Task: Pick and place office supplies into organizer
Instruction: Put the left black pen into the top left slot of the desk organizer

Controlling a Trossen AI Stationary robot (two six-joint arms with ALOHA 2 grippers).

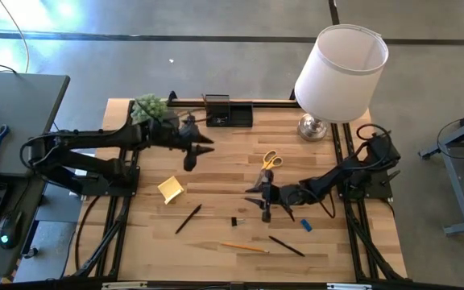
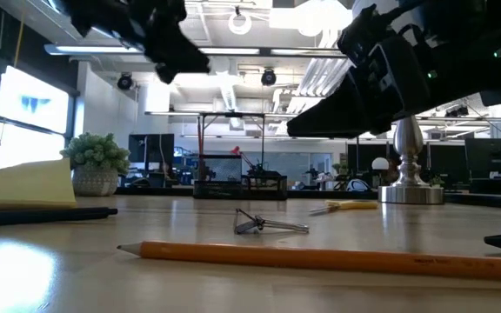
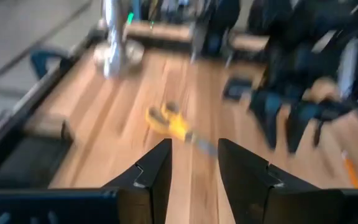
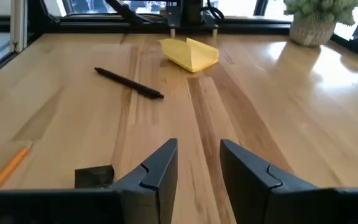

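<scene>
My left gripper (image 1: 198, 147) (image 3: 193, 146) hangs open above the table's far-left middle, empty; the yellow-handled scissors (image 3: 173, 124) (image 1: 271, 159) lie flat beyond its fingers. My right gripper (image 1: 263, 200) (image 4: 199, 146) is open and empty, low over the table's middle. Past it lie a small black clip (image 4: 95, 176) (image 1: 234, 221), a black pen (image 4: 129, 82) (image 1: 188, 218) and the yellow sticky-note pad (image 4: 191, 55) (image 1: 171, 188). An orange pencil (image 1: 244, 247) (image 2: 320, 256), a second black pen (image 1: 286, 246) and a small blue block (image 1: 306, 225) lie near the front. The black organizer (image 1: 228, 110) stands at the far edge.
A white-shaded lamp (image 1: 337, 76) stands at the far right, and its metal base (image 3: 117, 50) shows in the left wrist view. A small green plant (image 1: 151, 109) sits at the far left beside the organizer. A metal clip (image 2: 263, 224) lies mid-table. Bare wood lies between the scattered items.
</scene>
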